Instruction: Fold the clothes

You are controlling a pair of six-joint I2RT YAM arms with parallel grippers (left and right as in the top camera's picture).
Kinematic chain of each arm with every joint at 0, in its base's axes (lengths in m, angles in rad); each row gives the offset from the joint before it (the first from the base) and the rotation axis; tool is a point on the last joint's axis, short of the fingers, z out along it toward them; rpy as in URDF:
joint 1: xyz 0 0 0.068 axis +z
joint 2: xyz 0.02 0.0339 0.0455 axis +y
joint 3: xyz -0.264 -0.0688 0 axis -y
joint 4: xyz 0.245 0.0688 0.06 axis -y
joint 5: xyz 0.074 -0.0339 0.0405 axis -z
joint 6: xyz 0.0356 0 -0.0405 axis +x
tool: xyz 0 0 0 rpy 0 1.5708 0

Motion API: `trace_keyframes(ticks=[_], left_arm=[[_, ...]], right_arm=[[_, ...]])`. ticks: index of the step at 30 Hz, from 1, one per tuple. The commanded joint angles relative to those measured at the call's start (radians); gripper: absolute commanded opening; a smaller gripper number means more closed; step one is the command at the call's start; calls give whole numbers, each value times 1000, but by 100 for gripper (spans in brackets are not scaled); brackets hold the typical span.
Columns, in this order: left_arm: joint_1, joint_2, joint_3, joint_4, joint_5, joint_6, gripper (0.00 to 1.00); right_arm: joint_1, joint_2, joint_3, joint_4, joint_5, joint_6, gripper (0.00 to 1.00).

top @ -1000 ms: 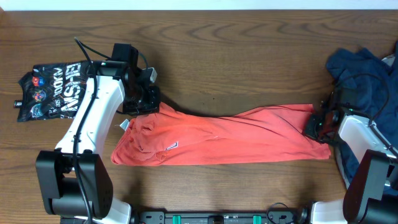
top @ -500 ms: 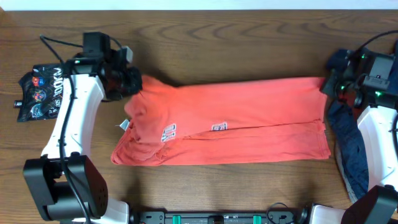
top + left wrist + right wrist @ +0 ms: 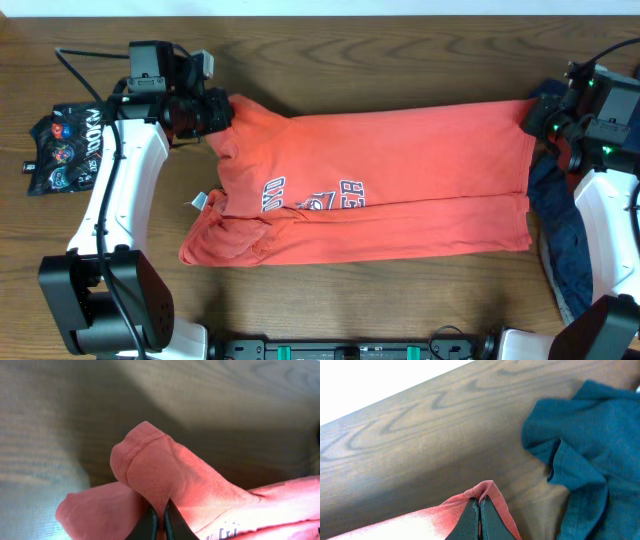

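The orange-red T-shirt (image 3: 390,170) is stretched across the table between both arms, its navy-and-white chest print (image 3: 310,195) showing at lower left. My left gripper (image 3: 222,108) is shut on the shirt's far-left corner and holds it raised; the pinched fold shows in the left wrist view (image 3: 150,465), with the gripper (image 3: 161,519) closed on it. My right gripper (image 3: 532,118) is shut on the far-right corner; the right wrist view shows the hem (image 3: 485,491) pinched between the fingers (image 3: 479,510). The shirt's near edge lies on the table.
A glossy black printed snack bag (image 3: 62,148) lies at the far left. A dark blue garment (image 3: 560,230) is heaped at the right edge under the right arm, also in the right wrist view (image 3: 590,440). The wooden table (image 3: 380,60) extends behind the shirt.
Both grippers have pulled the shirt's far edge up and away toward the table's back, spreading it wider. The chest print has come into view. The left arm has moved up and left.
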Motion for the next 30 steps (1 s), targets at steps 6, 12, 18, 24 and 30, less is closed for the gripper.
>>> trace_keyframes(ticks=[6, 12, 18, 24, 30], left_arm=[[2, -19, 22, 142, 7, -4, 6], [-21, -19, 22, 225, 8, 5, 6], [-83, -19, 22, 300, 6, 83, 6], [-107, -25, 22, 256, 7, 113, 6], [-107, -111, 22, 65, 3, 113, 6]], right_arm=[[7, 84, 1, -6, 11, -14, 1], [6, 111, 1, -7, 15, -14, 1], [6, 112, 1, -18, 56, -14, 1], [4, 112, 1, -45, 143, -13, 1], [-9, 112, 1, -88, 237, -14, 1]])
